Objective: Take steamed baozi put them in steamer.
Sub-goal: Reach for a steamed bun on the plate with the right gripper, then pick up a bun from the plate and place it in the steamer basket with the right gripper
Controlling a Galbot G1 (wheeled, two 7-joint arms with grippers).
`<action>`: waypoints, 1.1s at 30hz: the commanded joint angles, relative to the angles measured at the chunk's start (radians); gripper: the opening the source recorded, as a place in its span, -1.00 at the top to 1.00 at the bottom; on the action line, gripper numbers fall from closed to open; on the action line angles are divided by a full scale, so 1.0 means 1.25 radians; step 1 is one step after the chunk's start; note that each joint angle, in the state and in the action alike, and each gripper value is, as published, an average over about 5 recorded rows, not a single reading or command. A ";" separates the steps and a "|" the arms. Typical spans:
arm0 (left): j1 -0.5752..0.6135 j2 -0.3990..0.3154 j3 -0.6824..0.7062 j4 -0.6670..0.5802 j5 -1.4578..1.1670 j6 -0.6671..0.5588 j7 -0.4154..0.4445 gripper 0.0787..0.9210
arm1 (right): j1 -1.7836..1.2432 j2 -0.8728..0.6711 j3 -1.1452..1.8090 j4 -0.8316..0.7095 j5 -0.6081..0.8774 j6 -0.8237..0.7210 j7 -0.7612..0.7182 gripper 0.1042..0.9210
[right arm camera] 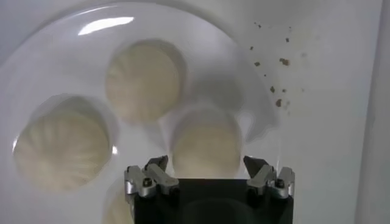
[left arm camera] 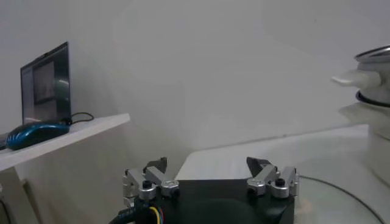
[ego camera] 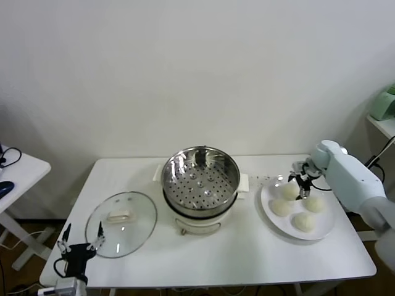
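Observation:
Four cream-white steamed baozi lie on a white plate (ego camera: 267, 196) at the table's right: one at the far left (ego camera: 289, 191), and others (ego camera: 281, 207), (ego camera: 315, 204), (ego camera: 303, 221). My right gripper (ego camera: 301, 184) is open and hangs just above the far-left bun. In the right wrist view that baozi (right arm camera: 207, 146) lies between the open fingers of the gripper (right arm camera: 207, 165), apart from them. The empty steel steamer (ego camera: 200, 176) stands mid-table on its white base. My left gripper (ego camera: 80, 242) is open and raised above the table's front left corner.
A glass lid (ego camera: 121, 214) lies flat left of the steamer, close to my left gripper. Crumbs (right arm camera: 274, 91) dot the table beside the plate. A side table (ego camera: 18, 169) with a mouse (left arm camera: 33, 132) stands to the left. A green object (ego camera: 386, 102) sits on a shelf at the right.

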 commanded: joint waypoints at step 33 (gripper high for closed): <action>0.012 -0.001 0.002 -0.003 0.004 -0.005 -0.001 -0.77 | 0.240 -0.058 -0.220 0.281 0.017 0.101 -0.029 -0.39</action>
